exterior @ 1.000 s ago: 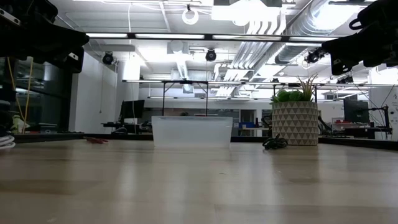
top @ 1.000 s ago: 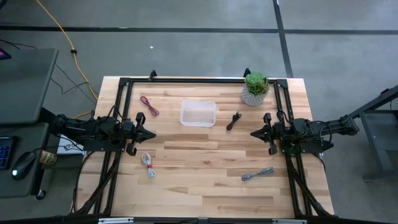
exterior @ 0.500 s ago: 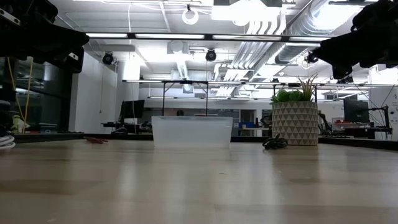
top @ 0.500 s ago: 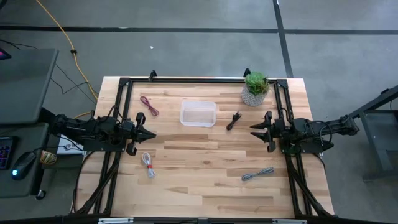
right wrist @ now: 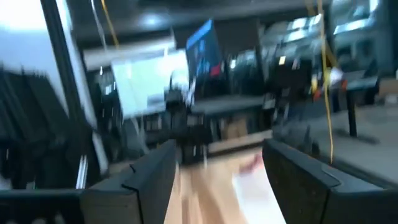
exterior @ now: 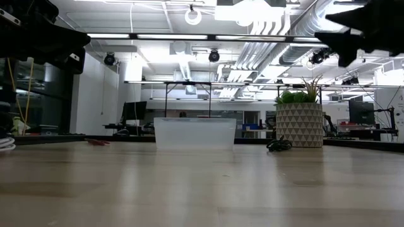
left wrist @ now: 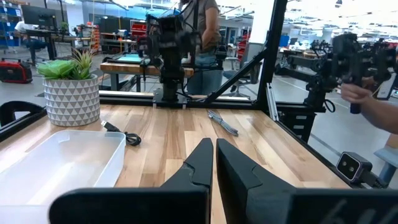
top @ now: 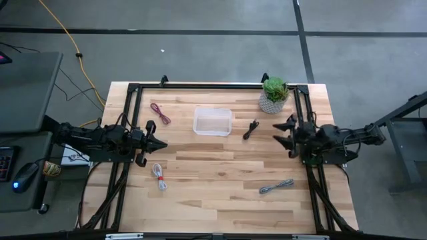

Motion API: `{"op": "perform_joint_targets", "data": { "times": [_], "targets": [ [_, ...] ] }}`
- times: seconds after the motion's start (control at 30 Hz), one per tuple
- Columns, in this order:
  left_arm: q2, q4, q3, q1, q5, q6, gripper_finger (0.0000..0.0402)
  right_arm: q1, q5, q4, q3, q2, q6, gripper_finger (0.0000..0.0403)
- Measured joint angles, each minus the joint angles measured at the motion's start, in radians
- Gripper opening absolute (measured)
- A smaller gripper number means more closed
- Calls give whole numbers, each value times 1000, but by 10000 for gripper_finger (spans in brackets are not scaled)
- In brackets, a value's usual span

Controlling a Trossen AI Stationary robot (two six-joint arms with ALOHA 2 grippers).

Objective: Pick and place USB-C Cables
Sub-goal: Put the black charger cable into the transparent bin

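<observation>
Four USB-C cable bundles lie flat on the wooden table: dark red (top: 160,113) at the far left, black (top: 251,129) beside the clear container (top: 212,122), white with red (top: 159,177) near the left arm, and grey (top: 276,187) at the near right. My left gripper (top: 160,142) hovers shut at the table's left side, above and beyond the white-red bundle. My right gripper (top: 280,135) hovers open at the right side, a little to the right of the black bundle (exterior: 279,145), with nothing between its fingers (right wrist: 149,177).
A potted plant (top: 274,95) stands at the far right, close to my right gripper. Black frame rails (top: 131,107) run along the table's left, right and far edges. A person's hand (left wrist: 373,106) shows beyond the right edge. A yellow cord (top: 73,47) lies on the floor.
My right gripper has opened wide from shut. It has risen and drawn slightly back toward the table's right and far edges; its wrist view is blurred by the motion. The cables have not moved.
</observation>
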Motion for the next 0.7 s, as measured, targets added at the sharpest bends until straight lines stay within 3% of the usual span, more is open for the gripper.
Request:
{"op": "perform_joint_targets", "data": {
  "times": [0.17, 0.33, 0.53, 0.7],
  "targets": [
    [0, 0, 0, 0, 0, 0, 3, 0, 63, 29, 67, 114, -17, 232],
    [0, 0, 0, 0, 0, 0, 3, 0, 172, -27, 238, 363, 8, 232],
    [0, 0, 0, 0, 0, 0, 3, -27, 381, -539, 585, 737, 184, 232],
    [0, 0, 0, 0, 0, 0, 3, -93, 391, -917, 807, 998, 342, 232]
  ]
}}
